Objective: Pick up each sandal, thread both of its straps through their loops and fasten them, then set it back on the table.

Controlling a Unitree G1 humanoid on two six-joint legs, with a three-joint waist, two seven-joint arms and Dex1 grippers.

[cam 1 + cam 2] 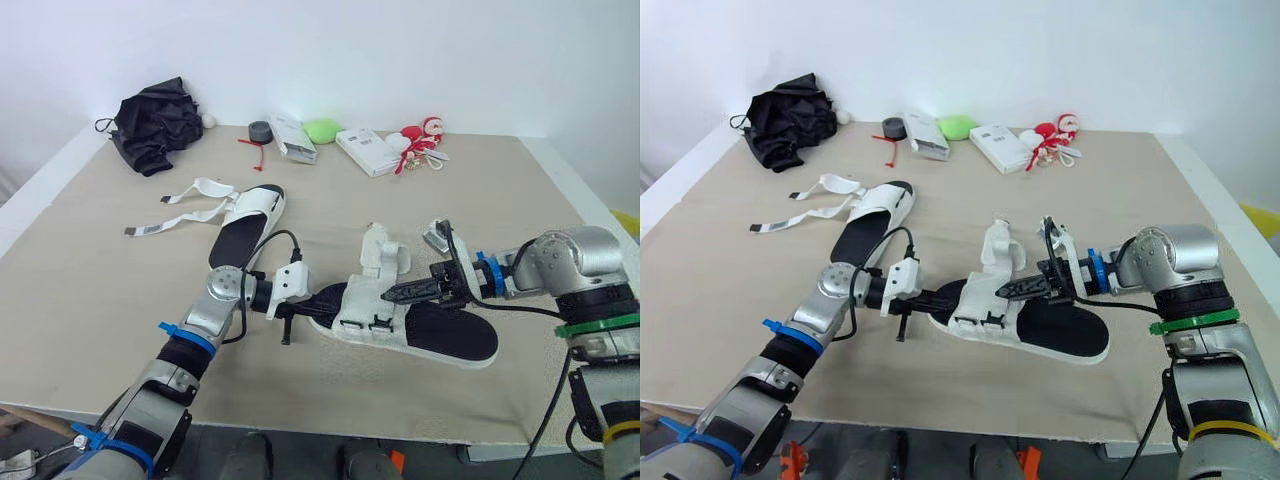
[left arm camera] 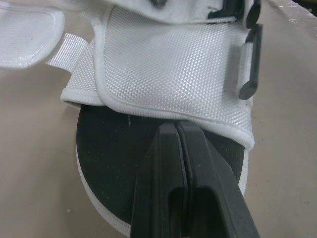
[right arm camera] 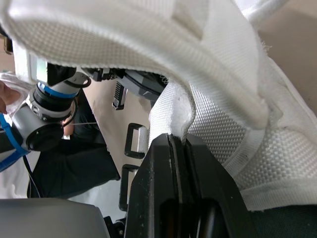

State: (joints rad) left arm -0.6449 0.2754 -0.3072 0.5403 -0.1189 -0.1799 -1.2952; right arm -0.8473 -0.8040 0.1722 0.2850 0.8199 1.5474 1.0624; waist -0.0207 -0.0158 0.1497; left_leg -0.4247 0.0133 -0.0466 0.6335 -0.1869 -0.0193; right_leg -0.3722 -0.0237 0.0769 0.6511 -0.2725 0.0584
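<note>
Right tool (image 3: 178, 140) pinches the white mesh strap (image 3: 223, 119) of the black-soled sandal (image 1: 440, 335), apparently to draw it toward its loop; left tool (image 2: 177, 128), clenched on nothing, rests on the footbed, likely pinning the sandal to the beige table (image 1: 100, 300)

Along the far side, below the white wall (image 1: 400, 50), a row of odds and ends lies. At the left end sits a crumpled black bundle (image 1: 155, 125), perhaps cloth or a folded umbrella. Just beside it is a small white ball (image 1: 208, 121). Next comes a dark grey roll of tape (image 1: 260, 131) with a thin red tie (image 1: 253, 150) lying near it. A white packet (image 1: 292, 138) lies touching a green lump (image 1: 322, 130). A flat white box (image 1: 366, 152) follows, and against it a red and white toy (image 1: 422, 140).
</note>
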